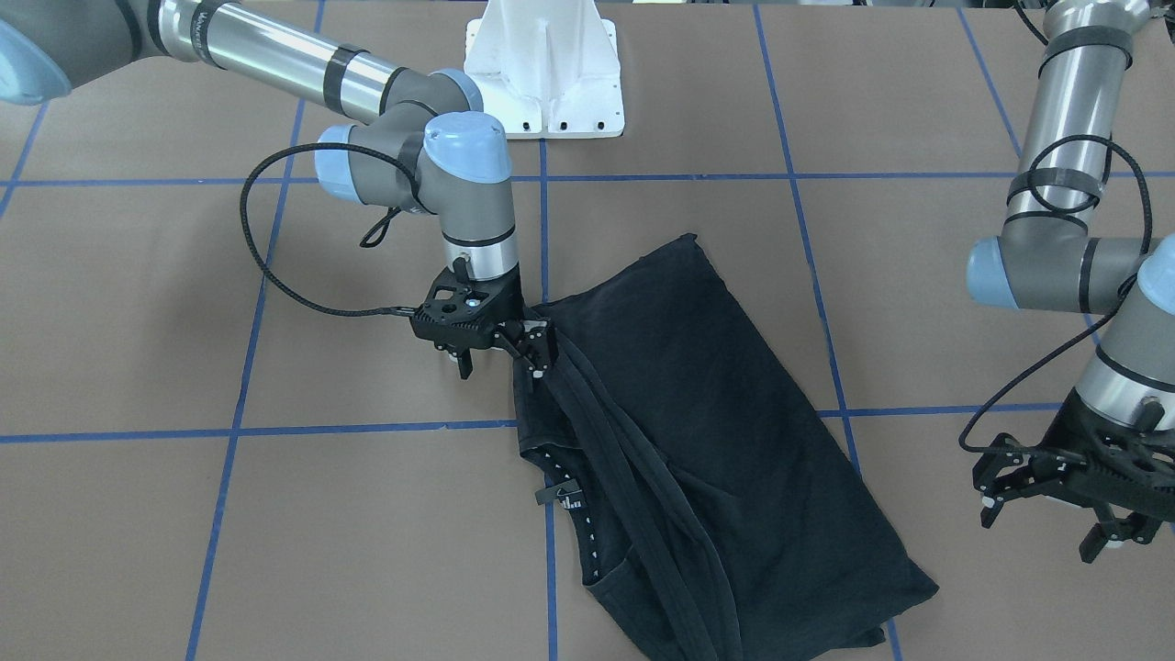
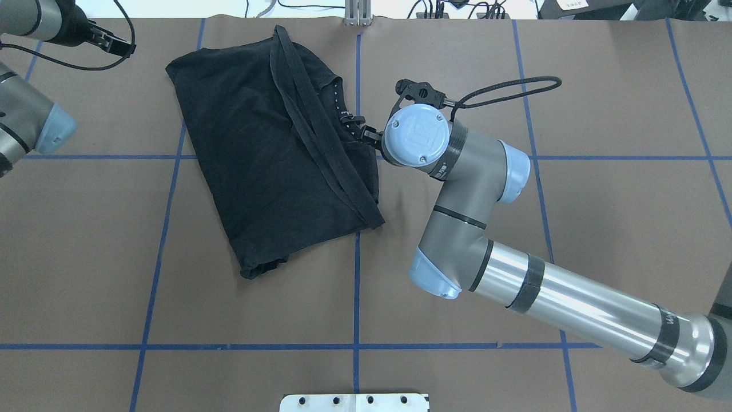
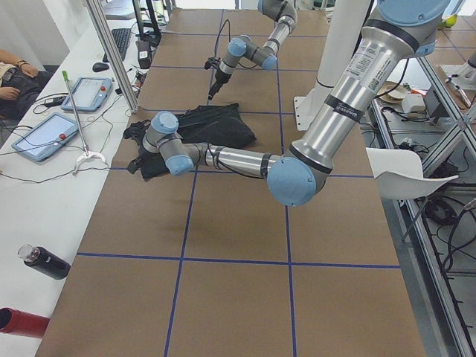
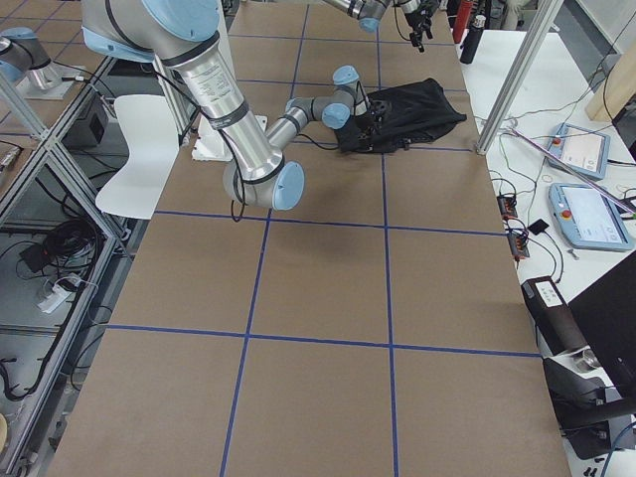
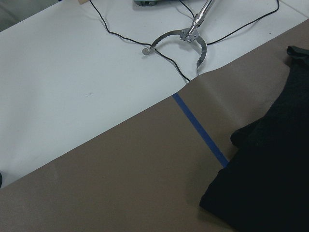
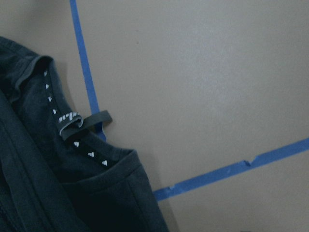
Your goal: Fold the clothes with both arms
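Exterior front-facing view: the T-shirt (image 1: 707,413) is laid on the worktop (image 1: 367,532), doubled lengthwise into a long slanted band that crosses the blue tape lines (image 1: 367,428). The collar (image 1: 578,542) is turned toward the right gripper (image 1: 502,365), which is positioned at the long edge of the cloth. Its jaws are seen apart, one touching the fabric edge and the other over bare worktop; nothing is clamped. The left gripper (image 1: 1042,528) is held well apart from the cloth, its jaws likewise spread.

Overhead exterior view: the garment is found on the far half of the worktop, left of centre. A ridge of bunched fabric (image 2: 309,137) is seen running along its length. The right gripper is largely hidden under its own wrist.

Exterior left and exterior right views: this placement is confirmed. No jaw state can be judged from them.

Left wrist-mounted view: one end of the cloth is shown at the lower right, and metal tongs (image 5: 186,41) are seen beyond the worktop's edge. The jaws are not shown.

Right wrist-mounted view: the ribbed collar and the neck label (image 6: 79,121) are shown lying flat beside a tape line.

Handling: the cloth is judged light, limp and not fragile. Sagging and sliding between layers are to be expected once it is lifted. Hold is best taken at two spaced points on one edge, with all layers pinched together. The thicker collar rib or hem is preferred, since a firmer bite is given there.
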`<control>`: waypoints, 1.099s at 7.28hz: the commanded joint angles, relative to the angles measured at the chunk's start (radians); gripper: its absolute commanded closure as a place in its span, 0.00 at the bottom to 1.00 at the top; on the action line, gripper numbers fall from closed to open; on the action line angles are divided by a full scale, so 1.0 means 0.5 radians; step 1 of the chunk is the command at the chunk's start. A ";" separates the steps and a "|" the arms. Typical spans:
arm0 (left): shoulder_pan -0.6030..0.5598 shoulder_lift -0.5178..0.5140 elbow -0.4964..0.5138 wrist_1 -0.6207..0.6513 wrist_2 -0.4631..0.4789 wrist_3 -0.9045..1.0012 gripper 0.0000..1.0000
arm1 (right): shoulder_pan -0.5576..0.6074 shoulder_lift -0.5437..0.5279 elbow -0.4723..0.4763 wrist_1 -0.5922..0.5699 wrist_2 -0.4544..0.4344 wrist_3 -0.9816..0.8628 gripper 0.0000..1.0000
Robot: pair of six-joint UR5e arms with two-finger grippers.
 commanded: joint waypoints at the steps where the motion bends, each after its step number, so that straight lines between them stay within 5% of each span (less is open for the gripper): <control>1: 0.005 0.000 0.002 -0.001 0.000 -0.003 0.00 | -0.108 0.006 -0.018 0.013 -0.024 0.011 0.26; 3: 0.008 0.004 0.002 -0.004 0.000 -0.003 0.00 | -0.164 0.003 -0.018 0.010 -0.051 0.005 0.28; 5: 0.008 0.016 -0.001 -0.004 0.000 -0.003 0.00 | -0.164 -0.003 -0.018 0.007 -0.052 -0.004 0.56; 8: 0.008 0.025 -0.001 -0.037 0.000 -0.054 0.00 | -0.179 -0.015 -0.018 -0.006 -0.052 -0.026 0.57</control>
